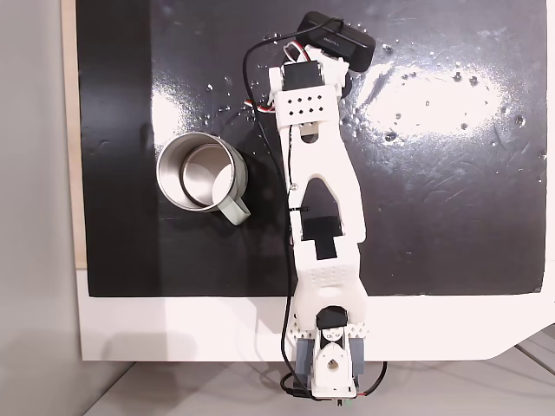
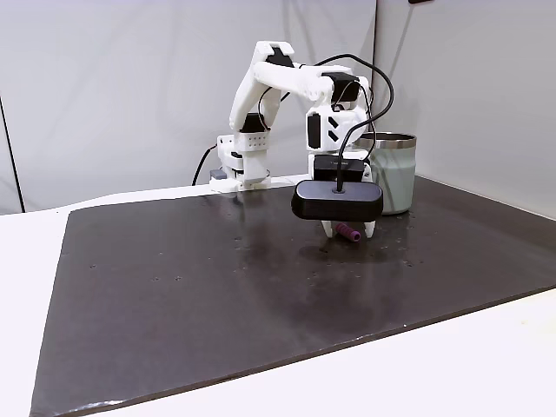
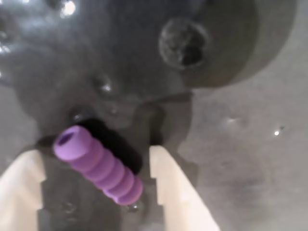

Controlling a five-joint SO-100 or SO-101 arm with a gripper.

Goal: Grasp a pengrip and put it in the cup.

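The purple ribbed pengrip [image 3: 98,166] lies slantwise on the black mat between my two white fingers in the wrist view. My gripper [image 3: 94,153] is open, one finger on each side of it, the right finger close to its lower end. In a fixed view the pengrip [image 2: 349,233] lies on the mat under my lowered gripper [image 2: 347,228]. The steel cup [image 2: 395,178] stands just behind and to the right there. In the fixed view from above the cup [image 1: 238,186] stands upright left of the arm, handle toward the bottom right.
A black mat [image 2: 174,287] covers the white table [image 1: 173,329]. The arm's wrist hides the fingers from above. The arm's base [image 1: 325,360] sits at the table's near edge. Glare and small specks mark the mat [image 1: 434,95].
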